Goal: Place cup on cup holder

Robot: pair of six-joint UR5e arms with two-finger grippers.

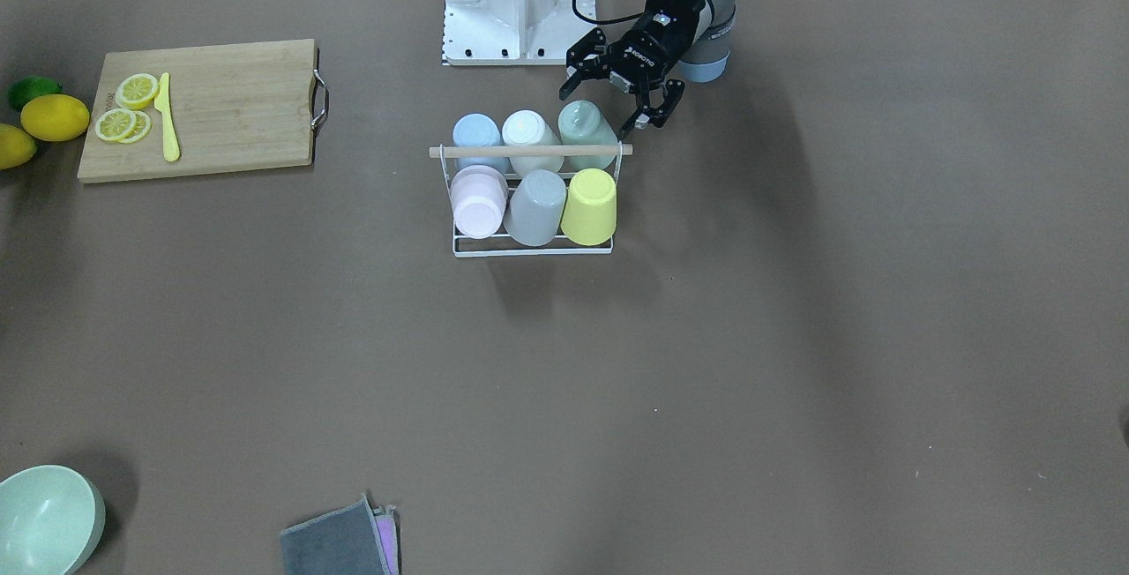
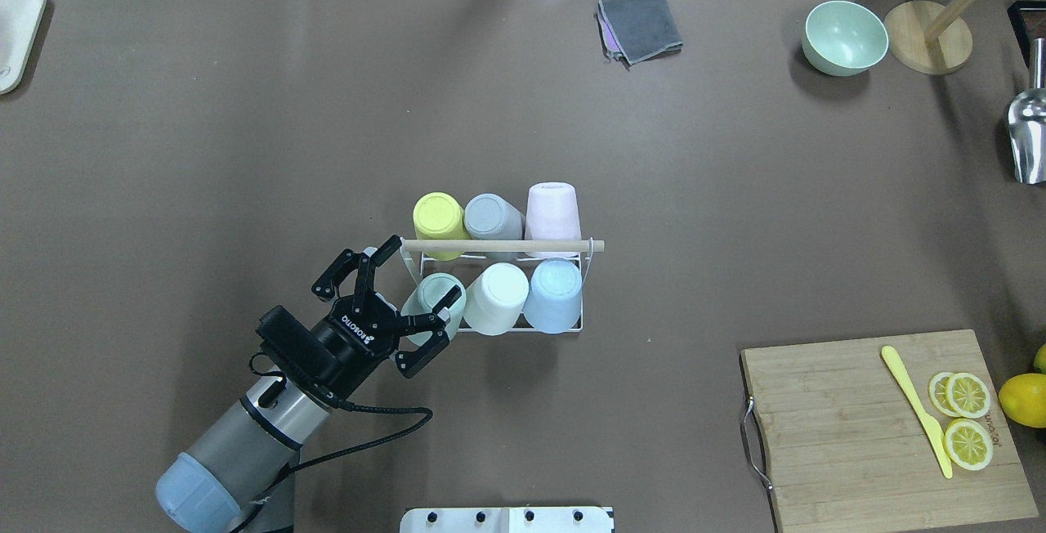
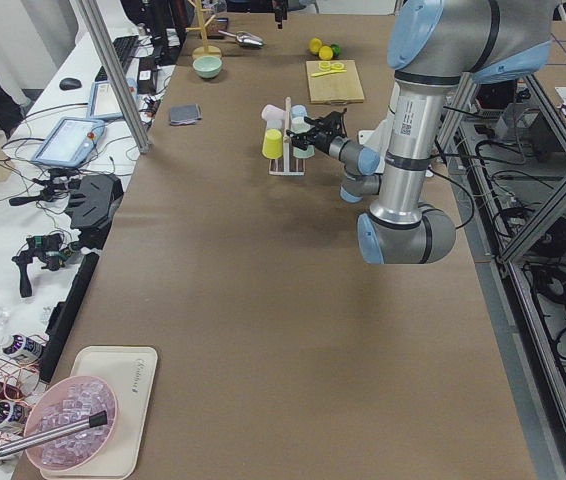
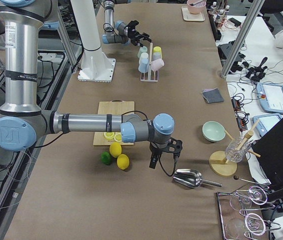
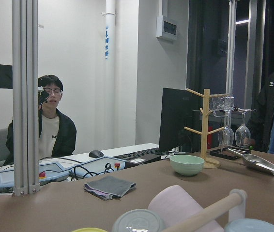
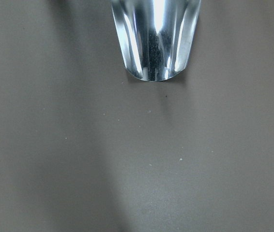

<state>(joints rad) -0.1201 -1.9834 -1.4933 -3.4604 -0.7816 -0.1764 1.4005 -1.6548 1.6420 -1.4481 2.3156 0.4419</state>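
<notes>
**Left end effector spread wide at the green cup on the cup holder.**

From overhead I see the left end effector (image 2: 417, 274) wide open, one finger on either side of the green cup (image 2: 429, 296). The cup sits inverted on the cup holder (image 2: 502, 246) mid-bench (image 2: 245, 149), in the robot-side row at the end nearest that arm. I cannot confirm contact. Five other cups (image 2: 498, 297) share the holder. The left wrist camera shows the wooden rod (image 5: 209, 212), cup bases and two people (image 5: 54, 121) beyond. The right end effector (image 4: 162, 152) appears most clearly in the right-side view, low beside a metal scoop (image 6: 155, 38). Its fingers are spread. A cutting board (image 2: 842, 427), bowl (image 2: 844, 37) and folded cloth (image 2: 640, 24) lie well apart from the holder.
</notes>
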